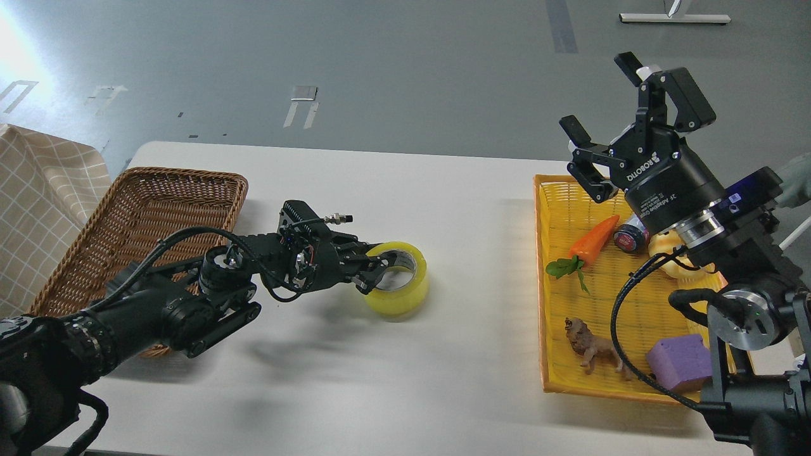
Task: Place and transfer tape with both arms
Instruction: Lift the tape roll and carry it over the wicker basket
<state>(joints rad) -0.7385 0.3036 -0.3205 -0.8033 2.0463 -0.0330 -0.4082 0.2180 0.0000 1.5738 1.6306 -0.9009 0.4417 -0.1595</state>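
The tape (398, 292) is a yellowish roll with a grey-white core, at the middle of the white table (443, 190), tilted a little. My left gripper (375, 271) comes in from the left and is shut on the roll's left wall, one finger inside the core and one outside. My right gripper (597, 94) is open and empty, held high above the far end of the yellow basket (540, 285), well to the right of the tape.
A brown wicker basket (190, 174) stands at the left, behind my left arm. The yellow basket holds a carrot toy (592, 240), a small bottle (630, 235), a yellow bread toy (673, 244), a lion figure (595, 351) and a purple block (678, 364). A checked cloth (38, 190) hangs at the far left.
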